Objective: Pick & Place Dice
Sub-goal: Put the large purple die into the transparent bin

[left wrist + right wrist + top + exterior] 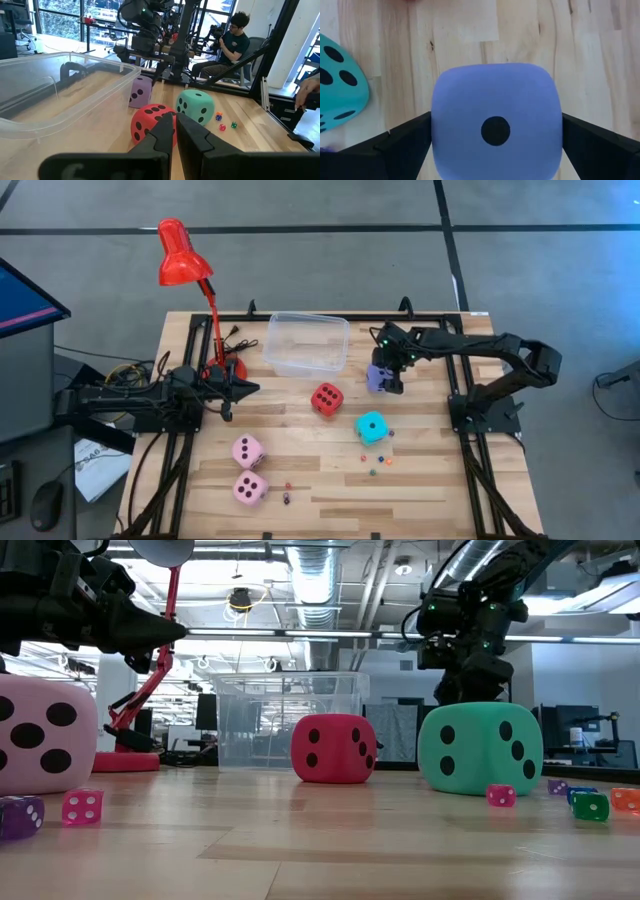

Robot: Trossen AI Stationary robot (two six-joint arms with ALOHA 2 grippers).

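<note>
The lavender die rests on the table right of the clear bin, its one-pip face up. My right gripper hangs over it, open and pointing steeply down, one finger on each side of the die. The red die and the cyan die sit mid-table. Two pink dice sit toward the near left. My left gripper waits shut and level at the table's left, beside the lamp base. My right gripper comes at the lavender die from above, and its fingers flank two opposite side faces. Whether the fingers touch those faces, I cannot tell. The die sits flat on the table.
A clear plastic bin stands at the far middle. A red desk lamp rises from its base at the far left. Several tiny coloured dice are scattered near the front. A person sits beyond the table.
</note>
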